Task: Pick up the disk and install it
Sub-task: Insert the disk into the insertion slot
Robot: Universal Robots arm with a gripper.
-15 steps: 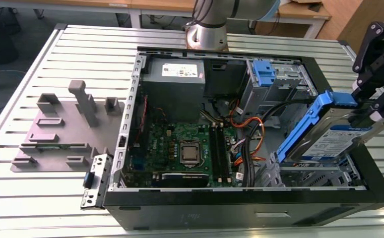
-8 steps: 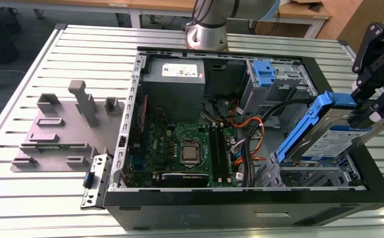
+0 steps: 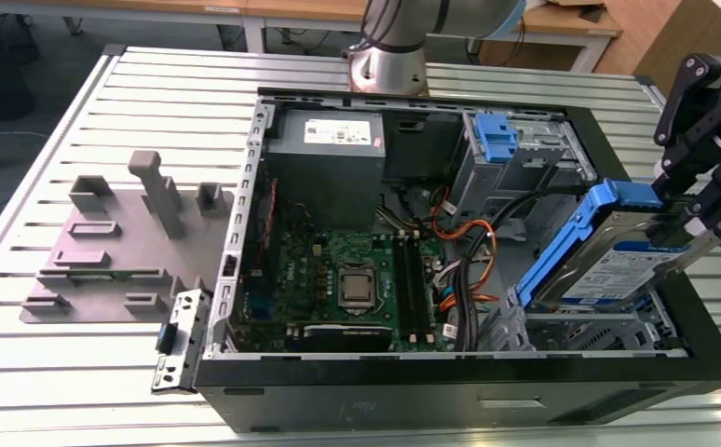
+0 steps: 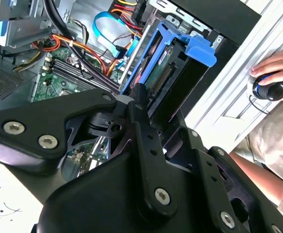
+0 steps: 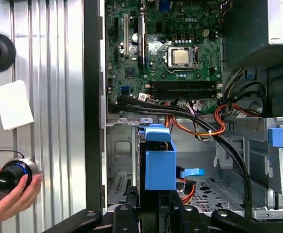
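The jaws are clamped on the upper end of the disk [image 3: 591,256], holding it tilted above the open computer case [image 3: 460,400] — its lower end dips toward the drive bay [image 3: 584,331], an angle that probably helps it clear the cables [image 3: 470,233].

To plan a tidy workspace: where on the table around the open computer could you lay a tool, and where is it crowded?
Bare table slats lie at the exterior view's left, nearer and farther than the grey fixture. Crowded: inside the computer case, full of cables, and where the gripper holds the disk.
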